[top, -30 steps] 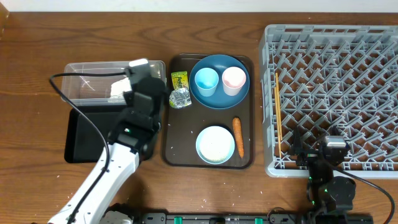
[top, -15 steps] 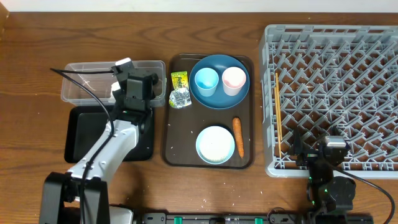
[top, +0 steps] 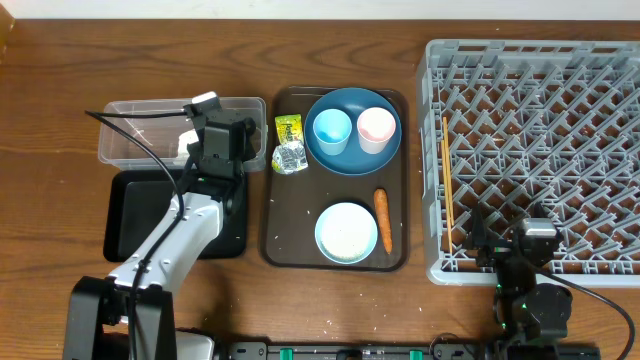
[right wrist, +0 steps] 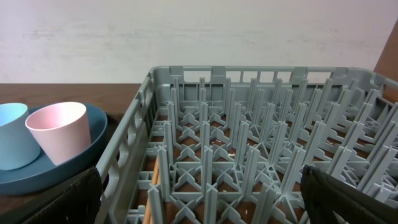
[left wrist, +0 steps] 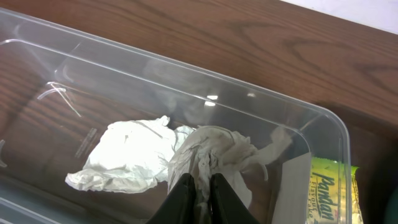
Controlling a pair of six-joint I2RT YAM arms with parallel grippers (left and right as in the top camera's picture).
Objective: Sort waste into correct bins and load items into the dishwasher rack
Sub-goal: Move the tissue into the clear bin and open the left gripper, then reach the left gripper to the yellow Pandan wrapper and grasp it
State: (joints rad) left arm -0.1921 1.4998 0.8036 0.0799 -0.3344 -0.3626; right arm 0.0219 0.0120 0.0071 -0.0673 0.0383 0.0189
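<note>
L gripper (left wrist: 202,200) is pinched together on a wad of crumpled white tissue (left wrist: 214,152); on my wrist cam the wad bulges just above the fingertips, hanging over the inside of the clear rectangular plastic tub (left wrist: 186,74). A second flat bit of white tissue (left wrist: 124,162) lies on the tub floor at 9 o'clock of the held wad, touching it or nearly so, can't tell which.

R gripper (right wrist: 199,202) has its jaws wide apart w/ nothing between them. It sits low at the 6 o'clock edge of the big square grey plastic peg rack (top: 540,130), facing in over the pegs.

Overhead, 12 = far table edge:
- Tub sits at 10 o'clock of the brown serving tray (top: 290,220); shallow black rectangular tray (top: 130,215) butts against the tub's 6 o'clock side.
- Small yellow-green wrapper (top: 289,128) and small silvery packet (top: 290,157) lie at the brown tray's 10 o'clock corner, packet just at 6 of the wrapper.
- Large dark-blue round plate (top: 352,160) is at the tray's 12 o'clock end, carrying a small light-blue cup (top: 332,130) and a small pinkish-white cup (top: 376,128) side by side.
- Light-blue bowl (top: 347,232) is at the 6 o'clock end, w/ a short orange carrot (top: 383,220) just at its 3 o'clock.
</note>
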